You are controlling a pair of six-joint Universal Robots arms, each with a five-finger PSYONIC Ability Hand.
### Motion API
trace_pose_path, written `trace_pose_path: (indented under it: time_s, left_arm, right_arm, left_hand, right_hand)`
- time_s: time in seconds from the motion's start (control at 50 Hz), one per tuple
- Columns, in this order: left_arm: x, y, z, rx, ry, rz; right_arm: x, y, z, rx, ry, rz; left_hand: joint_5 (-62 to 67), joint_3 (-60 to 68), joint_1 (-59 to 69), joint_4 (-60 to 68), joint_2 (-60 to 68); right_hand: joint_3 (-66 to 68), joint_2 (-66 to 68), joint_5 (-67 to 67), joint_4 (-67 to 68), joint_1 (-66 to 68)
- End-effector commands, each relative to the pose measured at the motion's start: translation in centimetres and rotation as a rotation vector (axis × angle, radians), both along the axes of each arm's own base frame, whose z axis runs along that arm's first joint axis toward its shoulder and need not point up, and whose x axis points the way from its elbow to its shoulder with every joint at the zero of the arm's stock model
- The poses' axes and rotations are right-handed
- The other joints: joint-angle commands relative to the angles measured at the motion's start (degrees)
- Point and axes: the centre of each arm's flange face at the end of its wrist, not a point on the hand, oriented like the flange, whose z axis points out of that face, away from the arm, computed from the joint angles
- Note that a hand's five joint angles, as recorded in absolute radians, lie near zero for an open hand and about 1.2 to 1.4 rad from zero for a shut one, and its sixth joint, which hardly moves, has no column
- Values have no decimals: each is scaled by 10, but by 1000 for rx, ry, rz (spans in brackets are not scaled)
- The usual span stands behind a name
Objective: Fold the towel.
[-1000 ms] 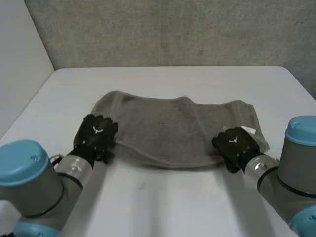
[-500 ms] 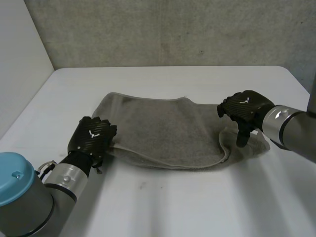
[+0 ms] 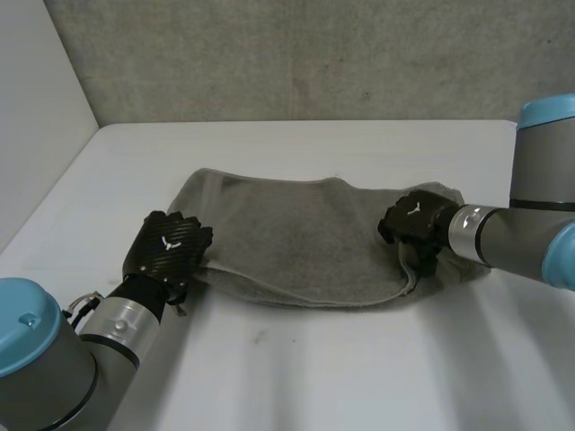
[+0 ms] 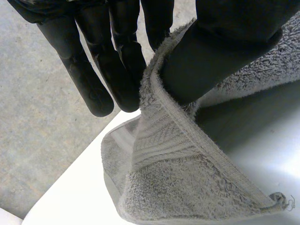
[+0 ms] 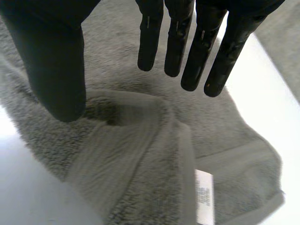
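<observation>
A grey towel (image 3: pixel 296 233) lies folded lengthwise across the middle of the white table (image 3: pixel 296 377). My left hand (image 3: pixel 169 247) is at its near left corner. There its thumb (image 4: pixel 215 51) and fingers pinch the towel's hemmed edge (image 4: pixel 159 136) and lift it slightly. My right hand (image 3: pixel 415 223) hovers over the towel's right end with straight fingers (image 5: pixel 201 42) spread from the thumb and nothing in them. Under its palm the towel (image 5: pixel 140 150) is rumpled into a raised fold, with a white label (image 5: pixel 204 197) showing.
A grey wall runs behind the table's far edge, and a pale wall (image 3: pixel 36 117) stands along the left side. Bare table lies in front of and behind the towel.
My right hand let go of the towel's near right corner, rose and swung away, then came back down over the right end. The left hand kept its grip and barely moved.
</observation>
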Motion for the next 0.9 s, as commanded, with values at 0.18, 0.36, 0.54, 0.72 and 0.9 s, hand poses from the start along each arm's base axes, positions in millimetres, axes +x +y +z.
trace_pose_path:
  time_s: [0.18,0.36,0.54,0.72,0.9]
  left_arm:
    - [0,0,-1,1,0,2]
    - [2,-1,-1,2,-1,6]
    - [3,-6,4,-13,4,20]
    - [11,-17,74,-222,99,55]
    - [8,-4,193,-385,186,28]
  right_arm:
    - [-1,3,-29,12,144,98]
    - [5,7,-12,-68,157,119]
    - [-9,18,58,-192,13,-18]
    - [-52,40,139,-317,-210,-223]
    - [-66,90,228,-600,-360,-248]
  left_hand:
    - [104,104,113,102,103]
    - [104,104,113,102,103]
    - [104,104,113,102,103]
    - [104,104,113,102,103]
    - [104,104,113,102,103]
  right_hand:
    - [155,157,166,156,202]
    - [486,488,497,487,533]
    - [486,488,497,487,533]
    - [486,488,497,487,533]
    - [486,488,497,487,533]
